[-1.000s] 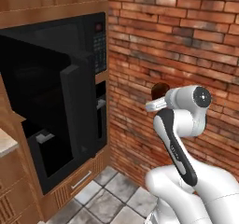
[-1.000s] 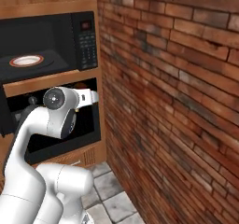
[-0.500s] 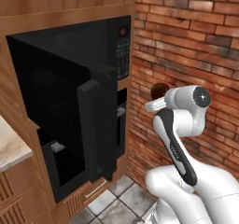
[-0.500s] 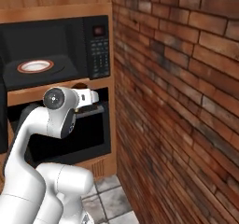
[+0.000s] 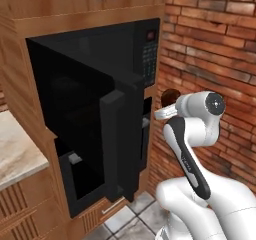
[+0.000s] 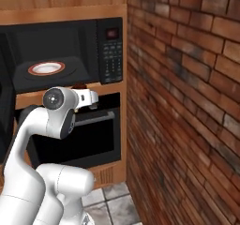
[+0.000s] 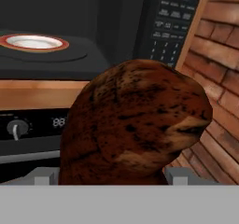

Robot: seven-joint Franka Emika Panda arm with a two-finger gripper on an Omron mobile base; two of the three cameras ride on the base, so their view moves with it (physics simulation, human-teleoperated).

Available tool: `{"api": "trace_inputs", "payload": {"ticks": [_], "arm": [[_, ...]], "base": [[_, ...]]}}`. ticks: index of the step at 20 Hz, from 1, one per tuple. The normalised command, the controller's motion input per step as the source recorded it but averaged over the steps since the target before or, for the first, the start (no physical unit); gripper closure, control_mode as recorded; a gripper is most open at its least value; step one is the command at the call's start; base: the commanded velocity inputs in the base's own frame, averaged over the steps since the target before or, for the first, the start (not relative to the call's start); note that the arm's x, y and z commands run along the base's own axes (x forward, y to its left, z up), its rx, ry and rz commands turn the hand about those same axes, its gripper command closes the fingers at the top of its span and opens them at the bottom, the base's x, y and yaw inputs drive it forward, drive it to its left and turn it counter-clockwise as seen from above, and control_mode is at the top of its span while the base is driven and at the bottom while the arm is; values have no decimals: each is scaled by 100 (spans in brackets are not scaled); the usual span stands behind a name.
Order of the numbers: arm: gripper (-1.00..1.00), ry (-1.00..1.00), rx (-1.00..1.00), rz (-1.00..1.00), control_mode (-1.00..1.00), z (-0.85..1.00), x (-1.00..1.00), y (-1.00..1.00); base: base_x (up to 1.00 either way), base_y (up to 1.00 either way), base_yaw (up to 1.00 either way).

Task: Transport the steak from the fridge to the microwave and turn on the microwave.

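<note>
We hold the steak in our jaws before the open microwave; placing and starting remain.

The steak is a dark reddish-brown chunk with a mottled surface, and in the hand view it stands close in front, at about 4 to 5 o'clock from the microwave cavity. The microwave is a black built-in box under wooden cabinets; its door is swung open, and its button panel with a small red display is on the right side.
</note>
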Motion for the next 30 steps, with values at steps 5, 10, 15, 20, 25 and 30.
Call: {"api": "trace_inputs", "payload": {"ticks": [5, 10, 15, 20, 25, 30], "arm": [[100, 0, 0, 0, 100, 0, 0, 0], [100, 0, 0, 0, 100, 0, 0, 0], [100, 0, 0, 0, 100, 0, 0, 0], [100, 0, 0, 0, 100, 0, 0, 0], [100, 0, 0, 0, 100, 0, 0, 0], [100, 0, 0, 0, 100, 0, 0, 0]], "base": [[43, 0, 17], [53, -1, 18], [50, 0, 18], [43, -10, 20], [42, -20, 20], [44, -23, 22]]}}
